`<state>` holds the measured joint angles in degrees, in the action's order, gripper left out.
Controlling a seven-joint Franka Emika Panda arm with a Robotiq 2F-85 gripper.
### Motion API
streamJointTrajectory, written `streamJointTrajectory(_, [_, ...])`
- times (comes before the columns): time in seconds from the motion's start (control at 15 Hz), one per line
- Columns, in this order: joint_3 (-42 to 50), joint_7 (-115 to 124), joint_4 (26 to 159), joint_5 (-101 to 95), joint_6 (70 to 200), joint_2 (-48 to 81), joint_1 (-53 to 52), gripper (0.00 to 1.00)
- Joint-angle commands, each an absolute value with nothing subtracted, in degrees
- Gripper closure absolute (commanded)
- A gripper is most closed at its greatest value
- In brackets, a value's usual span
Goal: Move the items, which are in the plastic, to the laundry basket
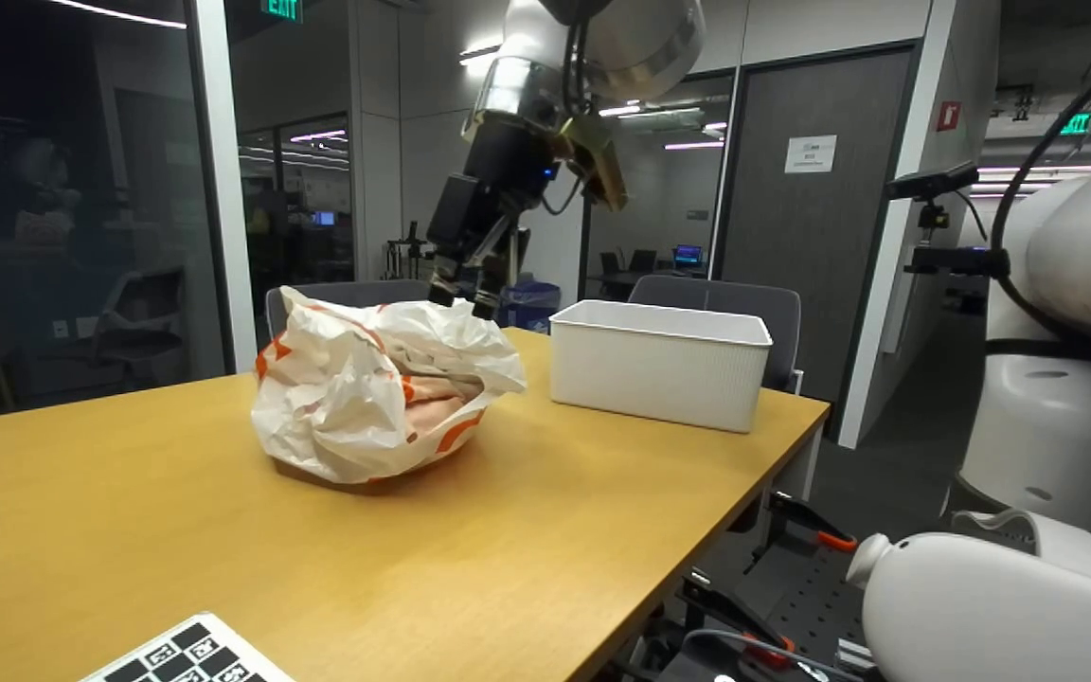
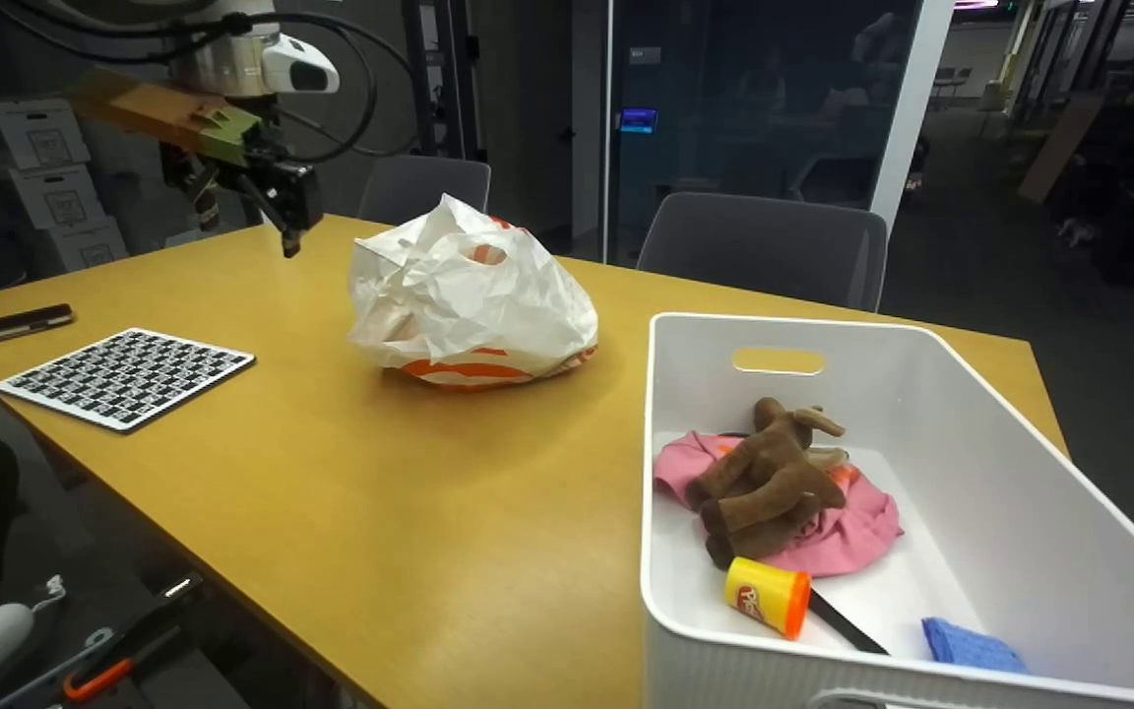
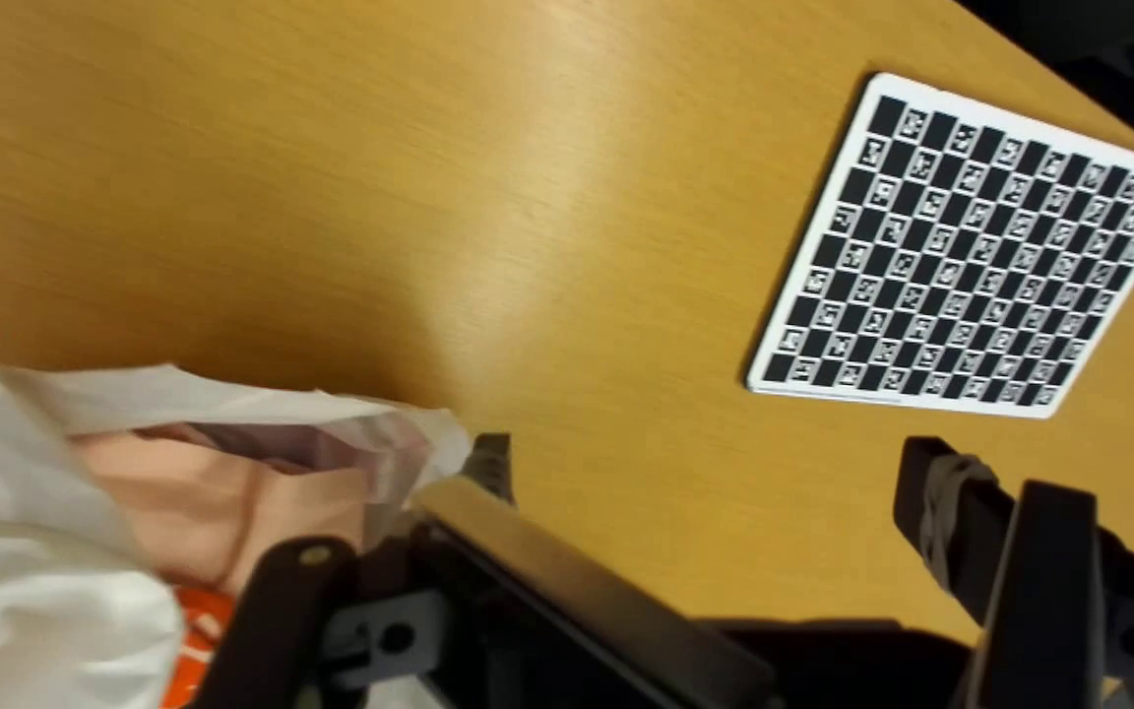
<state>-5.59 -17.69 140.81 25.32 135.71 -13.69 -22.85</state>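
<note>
Wrist view: jaws apart, nothing held, peach cloth (image 3: 183,497) outstanding in the plastic bag (image 3: 21,512), while in an exterior view the laundry basket (image 2: 1000,512) contains a plush toy (image 2: 769,483), pink cloth (image 2: 857,537), yellow tub (image 2: 762,595) and blue piece (image 2: 971,646); transfer judged partly complete at most.

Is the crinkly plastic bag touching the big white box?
Apart. In both exterior views, a strip of table shows between the plastic bag and the white box.
</note>
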Motion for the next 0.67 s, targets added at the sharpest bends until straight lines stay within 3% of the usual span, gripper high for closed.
streamJointTrajectory(0.0, [-5.35, -31.45, 131.43, 35.79, 132.59, -3.84, -23.47, 0.0])
streamJointTrajectory(0.2, [-7.14, -40.8, 127.27, 39.22, 132.25, 2.78, -20.02, 0.0])
streamJointTrajectory(0.6, [-9.49, -38.8, 124.01, 23.68, 137.05, 10.48, -14.57, 0.0])
